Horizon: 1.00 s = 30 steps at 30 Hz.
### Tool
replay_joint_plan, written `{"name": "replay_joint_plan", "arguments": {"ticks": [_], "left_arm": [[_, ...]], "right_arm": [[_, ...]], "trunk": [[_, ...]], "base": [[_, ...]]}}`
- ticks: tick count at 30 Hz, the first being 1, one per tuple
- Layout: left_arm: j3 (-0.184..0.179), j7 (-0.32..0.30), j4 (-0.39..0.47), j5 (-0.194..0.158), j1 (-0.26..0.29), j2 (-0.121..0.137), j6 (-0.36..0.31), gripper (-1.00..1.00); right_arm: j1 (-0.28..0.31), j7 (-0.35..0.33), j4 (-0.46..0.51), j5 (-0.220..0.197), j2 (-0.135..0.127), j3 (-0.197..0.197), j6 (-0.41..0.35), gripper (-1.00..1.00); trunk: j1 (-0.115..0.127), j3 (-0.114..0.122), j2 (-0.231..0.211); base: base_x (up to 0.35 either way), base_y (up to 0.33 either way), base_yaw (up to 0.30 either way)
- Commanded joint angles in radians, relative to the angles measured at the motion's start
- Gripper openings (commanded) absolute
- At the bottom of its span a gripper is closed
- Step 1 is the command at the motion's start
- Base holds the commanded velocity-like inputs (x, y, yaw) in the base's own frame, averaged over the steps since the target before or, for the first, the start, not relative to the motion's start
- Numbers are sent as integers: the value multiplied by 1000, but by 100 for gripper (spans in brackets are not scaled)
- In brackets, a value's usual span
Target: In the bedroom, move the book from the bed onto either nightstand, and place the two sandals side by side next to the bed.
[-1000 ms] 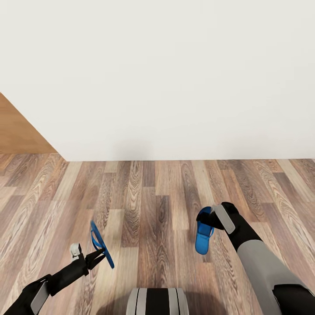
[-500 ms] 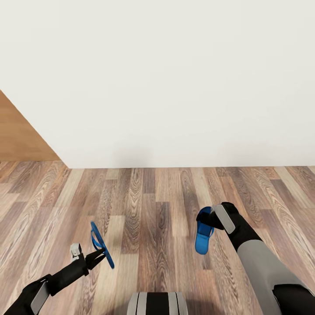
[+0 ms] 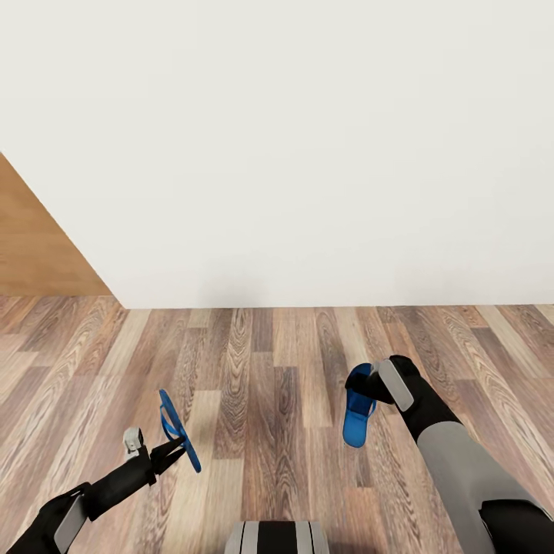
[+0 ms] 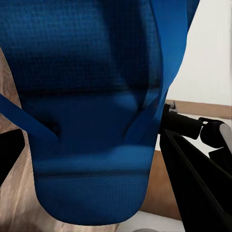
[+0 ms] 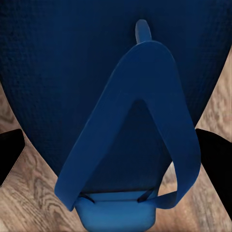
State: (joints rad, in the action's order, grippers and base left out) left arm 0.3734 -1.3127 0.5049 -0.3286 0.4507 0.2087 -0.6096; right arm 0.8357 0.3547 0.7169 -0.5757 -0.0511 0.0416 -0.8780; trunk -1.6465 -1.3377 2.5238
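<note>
A plain white wall (image 3: pixel 308 138) filled most of the head view, meeting a wood-plank floor (image 3: pixel 261 385) along a straight line, with a slanted tan wooden surface (image 3: pixel 31 246) cut off at the left edge so that what it belonged to could not be made out. At the bottom edge a grey and black part of the robot's own body (image 3: pixel 277 537) was cropped. The left hand (image 3: pixel 175 448) was closed on the sole of one bright blue sandal (image 3: pixel 178 429), which stood almost edge-on above the floor, so only its thin rim and strap loop showed there. In the left wrist view that sandal's textured sole and straps (image 4: pixel 92 121) lay very close to the lens, with a dark finger (image 4: pixel 193 179) beside it. The right hand (image 3: pixel 368 385) gripped the second sandal (image 3: pixel 358 415) at one end; it hung upright over the planks with its footbed partly turned toward the camera, its grasped end hidden behind the hand. In the right wrist view its Y-shaped strap (image 5: pixel 140 121) crossed the dark blue footbed, black fingertips (image 5: pixel 212 159) at either side, the ends of the sandal cut off by the frame
</note>
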Motion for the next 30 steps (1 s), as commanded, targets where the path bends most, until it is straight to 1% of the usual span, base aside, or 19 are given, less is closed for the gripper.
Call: {"name": "replay_joint_plan", "arguments": {"ticks": [1,4,9,12,17,19,21,24,25,27,28,29,30], "left_arm": [[1,-3,0,0,0,0,-9,-100],[1,-3,0,6,0,0,-9,-100],[2,-3,0,36,0,0,-8,-100],[2,-2,0,48,0,0,-8,-100],[3,9,0,57,0,0,-7,-100],[4,26,1,58,0,0,-7,-100],[4,59,2,59,0,0,-7,-100],[4,90,4,59,0,-1,-6,-100],[4,116,5,59,0,-1,-6,-100],[5,174,6,59,0,-2,-7,-100],[5,247,8,58,0,-5,-7,-100],[5,276,9,58,0,-7,-7,-100],[5,290,10,58,0,-8,-7,-100]], "right_arm": [[0,9,1,-10,-1,4,-2,-100],[0,9,1,-11,-1,3,-1,-100],[-1,7,1,-12,-2,1,-1,-100],[-1,6,1,-12,-2,-1,-1,-100],[-1,4,0,-12,-4,-2,-2,-100],[-1,3,-1,-13,-6,-3,-2,-100],[-2,0,-1,-15,-7,-4,-2,-100],[-2,-2,-2,-16,-10,-5,-2,-100],[-3,-2,-2,-16,-15,-6,-2,-100],[-3,-5,-2,-18,-37,-6,-2,-100],[-6,-7,-11,-20,-64,-7,-2,-100],[-7,-8,-13,-20,-73,-7,-2,-100],[-7,-8,-14,-21,-77,-8,-2,-100]], "trunk": [[1,3,0],[2,15,-1],[4,34,-2],[6,46,-3],[8,65,-4],[9,73,-4],[10,81,-5],[11,92,-5],[11,96,-6],[12,104,-6],[13,108,-6],[13,112,-7],[14,115,-7]], "base": [[0,0,0],[0,0,0],[0,0,0],[0,0,0],[0,0,0],[0,0,0],[0,0,0],[0,0,0],[0,0,0],[0,0,0],[0,0,0],[0,0,0],[0,0,0]]}}
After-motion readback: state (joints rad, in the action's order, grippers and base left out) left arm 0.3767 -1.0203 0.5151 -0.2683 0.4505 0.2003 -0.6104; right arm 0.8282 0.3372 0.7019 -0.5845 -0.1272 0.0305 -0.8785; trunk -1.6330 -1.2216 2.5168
